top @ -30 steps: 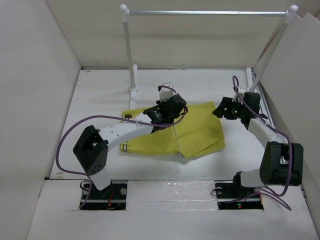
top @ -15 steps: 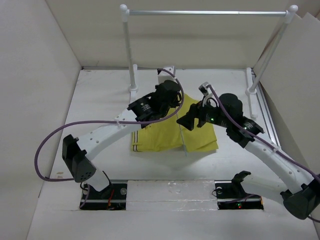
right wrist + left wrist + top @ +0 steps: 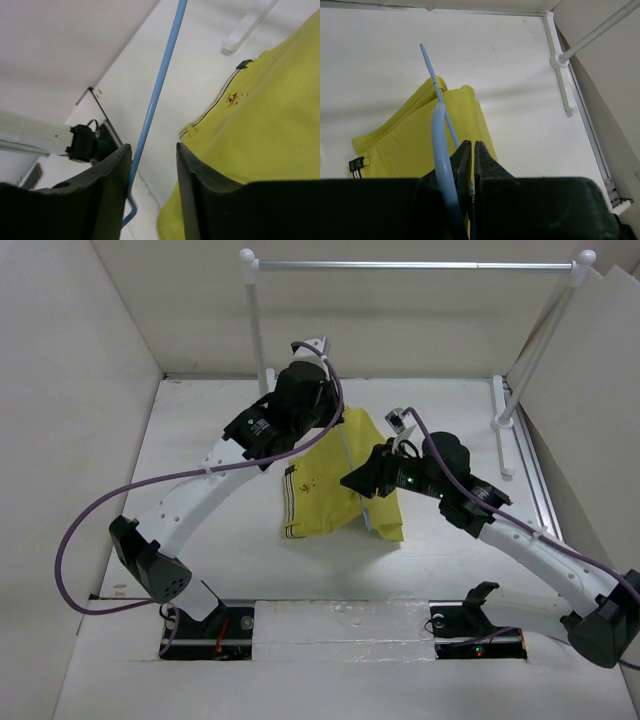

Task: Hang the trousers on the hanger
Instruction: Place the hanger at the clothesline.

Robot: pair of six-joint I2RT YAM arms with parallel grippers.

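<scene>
The mustard-yellow trousers (image 3: 325, 485) hang folded over the pale blue wire hanger (image 3: 349, 462), with their lower part and striped waistband edge near the table. My left gripper (image 3: 328, 412) is shut on the hanger's wire and holds it up; the left wrist view shows the jaws (image 3: 472, 143) closed on the blue wire (image 3: 439, 132) above the trousers (image 3: 415, 135). My right gripper (image 3: 354, 481) is open beside the trousers. In the right wrist view the hanger wire (image 3: 156, 97) runs between its open fingers (image 3: 154, 147), close to the left one, and the trousers (image 3: 260, 125) are to the right.
A white-posted rail with a metal bar (image 3: 410, 265) stands at the back; its feet show in the wrist views (image 3: 558, 60) (image 3: 246, 29). White walls enclose the table on the left, back and right. Purple cables loop from both arms.
My left gripper has raised the hanger nearly straight up. The trousers went from lying spread on the table to hanging bunched from it. My right gripper came in beside them.
</scene>
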